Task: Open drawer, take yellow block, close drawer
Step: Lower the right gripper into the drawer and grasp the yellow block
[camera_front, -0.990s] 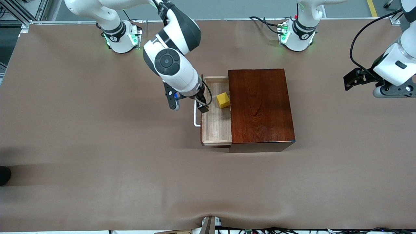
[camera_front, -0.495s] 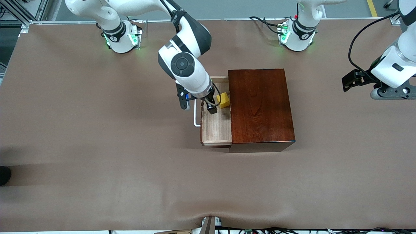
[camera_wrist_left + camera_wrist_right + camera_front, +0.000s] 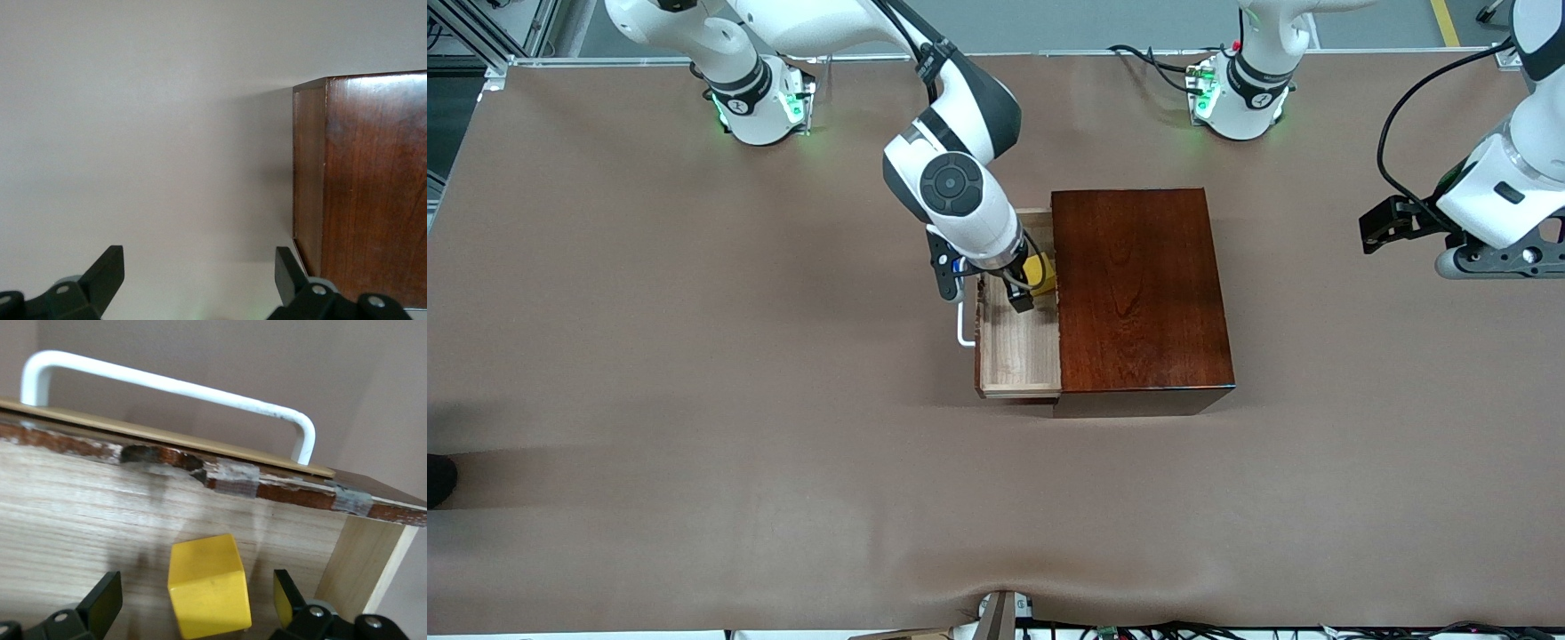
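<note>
The drawer (image 3: 1018, 356) stands pulled out of the dark reddish-brown box (image 3: 1138, 293), its white handle (image 3: 963, 324) toward the right arm's end of the table. The yellow block (image 3: 1042, 267) sits on the drawer's wooden floor, close to the box's front. My right gripper (image 3: 1027, 286) is down in the drawer, open. In the right wrist view the block (image 3: 208, 593) lies between the two black fingers (image 3: 103, 597), touching neither, with the handle (image 3: 173, 383) above the drawer's front board. My left gripper (image 3: 1369, 233) waits open at the left arm's end of the table.
The left wrist view shows the left gripper (image 3: 199, 273) open over bare table, with a corner of the box (image 3: 367, 180) beside it. The brown table cover (image 3: 694, 356) lies bare around the box. Both arm bases stand along the table edge farthest from the front camera.
My right gripper has moved from over the drawer's handle edge, across the drawer, to the yellow block, and still stands open. The left arm has shifted slightly.
</note>
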### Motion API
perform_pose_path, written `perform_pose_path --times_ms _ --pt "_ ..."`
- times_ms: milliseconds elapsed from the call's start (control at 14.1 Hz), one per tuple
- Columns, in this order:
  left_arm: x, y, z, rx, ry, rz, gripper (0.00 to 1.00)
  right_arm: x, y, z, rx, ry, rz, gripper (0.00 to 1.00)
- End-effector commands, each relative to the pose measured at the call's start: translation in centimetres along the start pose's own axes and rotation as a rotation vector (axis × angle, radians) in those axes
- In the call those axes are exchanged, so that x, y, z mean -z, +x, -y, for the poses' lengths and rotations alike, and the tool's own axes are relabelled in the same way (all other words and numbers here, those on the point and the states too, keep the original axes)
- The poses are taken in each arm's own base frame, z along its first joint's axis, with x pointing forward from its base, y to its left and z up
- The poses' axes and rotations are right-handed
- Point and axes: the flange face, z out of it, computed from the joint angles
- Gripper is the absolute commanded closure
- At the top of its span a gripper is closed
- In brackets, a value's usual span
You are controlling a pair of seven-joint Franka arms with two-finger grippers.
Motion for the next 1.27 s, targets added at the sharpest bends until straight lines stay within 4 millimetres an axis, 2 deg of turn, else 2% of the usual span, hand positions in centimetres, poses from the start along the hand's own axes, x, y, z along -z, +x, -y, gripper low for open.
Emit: perform_pose_path --times_ms 0,566,919,990,1131,1202 --pt "-0.2 0.2 0.1 -0.017 -0.021 -0.002 0.0 -0.6 -0.7 -0.2 -0.014 0.006 -0.009 0.0" --pt "-0.8 0.5 0.0 -0.019 -0.021 0.008 0.0 -2.1 -1.9 -0.5 -0.055 0.035 0.005 0.0" --pt "-0.7 0.5 0.0 -0.019 -0.021 0.005 0.0 -3.4 -1.7 -1.0 -0.083 0.015 -0.01 0.0" --pt "-0.7 0.6 -0.1 -0.02 -0.021 0.007 0.0 -3.5 -1.8 -1.0 -0.084 0.015 -0.009 0.07" --pt "-0.6 0.5 -0.4 -0.025 -0.021 0.005 0.0 -3.3 -1.5 -0.8 -0.094 0.017 0.001 0.48" --pt "-0.6 0.5 -0.4 -0.025 -0.021 0.003 0.0 -3.3 -1.6 -0.8 -0.093 0.015 0.0 0.61"
